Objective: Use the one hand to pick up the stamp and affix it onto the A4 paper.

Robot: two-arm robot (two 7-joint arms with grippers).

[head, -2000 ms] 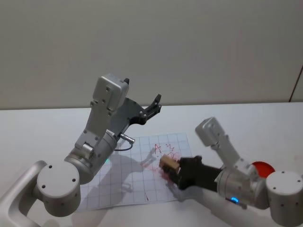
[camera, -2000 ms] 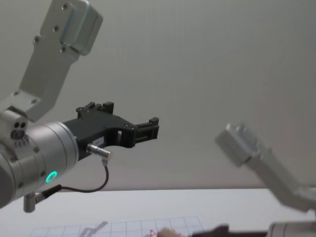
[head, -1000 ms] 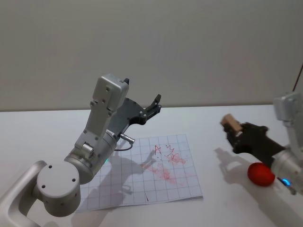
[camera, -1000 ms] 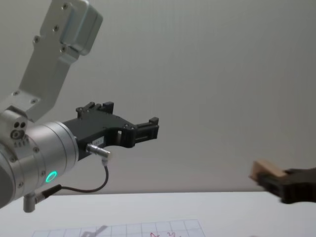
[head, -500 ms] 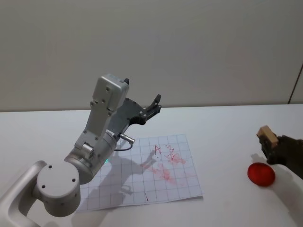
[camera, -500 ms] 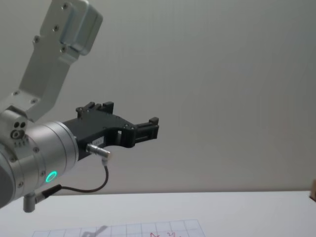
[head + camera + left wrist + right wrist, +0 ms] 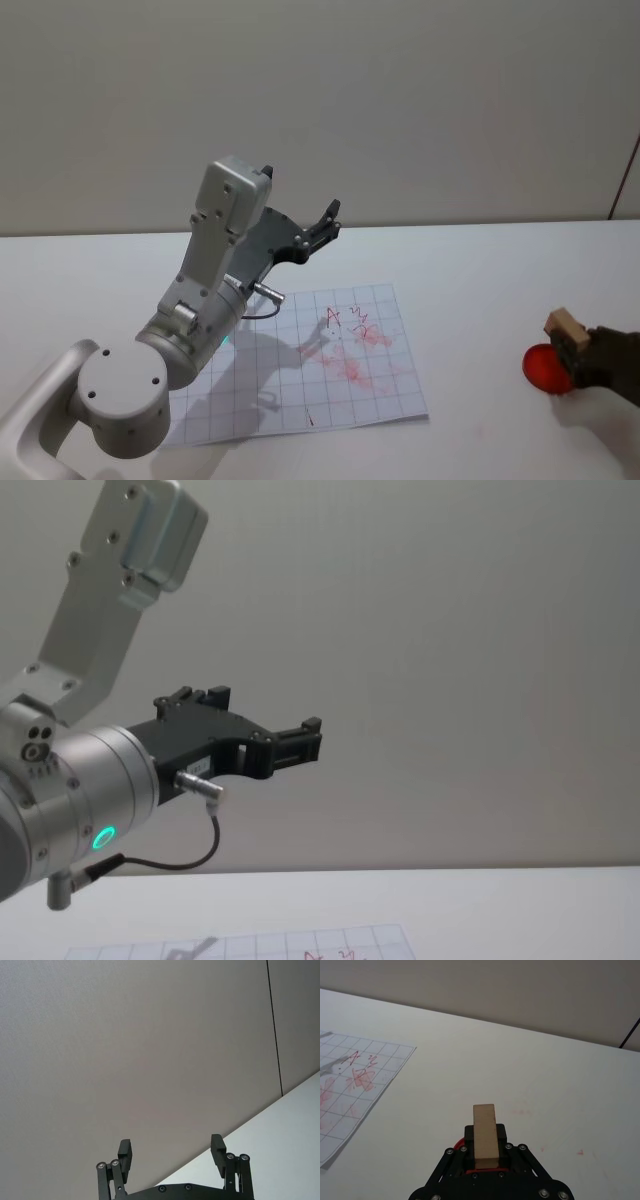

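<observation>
Right gripper (image 7: 572, 350) far right, clamped on stamp (image 7: 563, 325) over red ink pad (image 7: 545, 370); A4 paper (image 7: 300, 370) well left; left gripper (image 7: 325, 222) raised, fingers spread.

We see the white gridded A4 paper (image 7: 300, 365) lying flat on the white table (image 7: 470, 270), approx. centre, a bit left. Our left gripper (image 7: 327, 222) hangs raised above the paper's far edge, w/ the left arm over the sheet's left part; fingers apart, nothing btwn them. Well to the right of the paper, near the table's right edge, sits a small round red pad (image 7: 545, 369). Our right gripper (image 7: 572, 350) is right at that pad, clamped on the small tan wooden block stamp (image 7: 565, 326), which is held over the pad's far-right side. Stamp and paper well apart.
</observation>
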